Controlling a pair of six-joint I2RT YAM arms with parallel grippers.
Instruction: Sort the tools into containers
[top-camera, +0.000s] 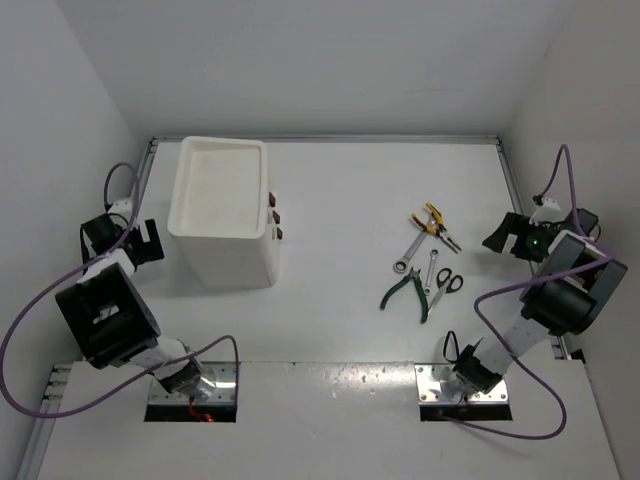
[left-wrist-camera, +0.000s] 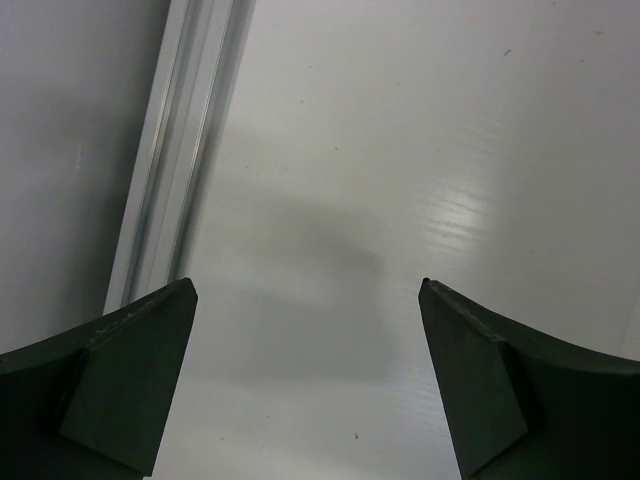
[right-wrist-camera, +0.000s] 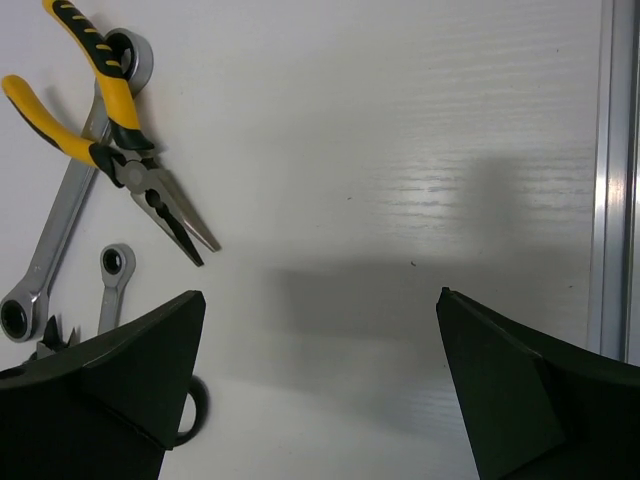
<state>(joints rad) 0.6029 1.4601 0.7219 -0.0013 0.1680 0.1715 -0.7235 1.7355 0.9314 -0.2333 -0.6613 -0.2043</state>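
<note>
Pliers with yellow handles (top-camera: 436, 226) (laid across the longer wrench (top-camera: 408, 254)), green-handled pliers (top-camera: 406, 293), scissors (top-camera: 446, 284) and a shorter wrench (top-camera: 431, 268) are clustered right of centre on the table (top-camera: 340, 200), well apart from the drawer box (top-camera: 235, 255) at left, while left gripper (left-wrist-camera: 305, 290) and right gripper (right-wrist-camera: 320, 295) are held spread, empty.
</note>
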